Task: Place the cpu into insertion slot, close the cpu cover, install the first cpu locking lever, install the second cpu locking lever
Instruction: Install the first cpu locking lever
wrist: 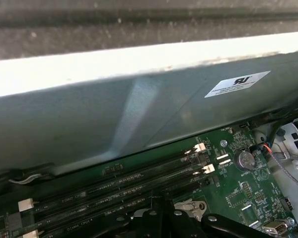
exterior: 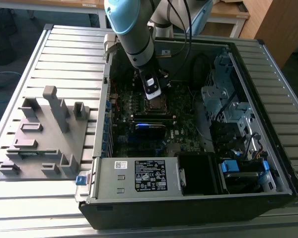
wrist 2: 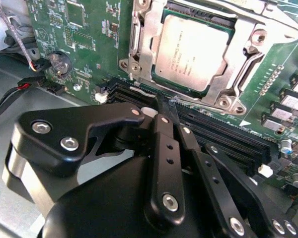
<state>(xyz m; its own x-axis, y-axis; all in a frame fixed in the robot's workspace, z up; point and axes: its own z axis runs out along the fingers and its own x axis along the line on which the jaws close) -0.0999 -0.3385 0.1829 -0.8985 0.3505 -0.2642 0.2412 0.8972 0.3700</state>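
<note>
We saw the cpu seated in the slot, cover down, in the second wrist view; the hand looked clenched just beside it. Exterior view had the case on a slatted counter.

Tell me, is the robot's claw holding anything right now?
No, nothing shows between them. In the second wrist view the gripper has its fingers pressed together, hanging over the memory slots beside the cpu, which already lies in the insertion slot.
</note>
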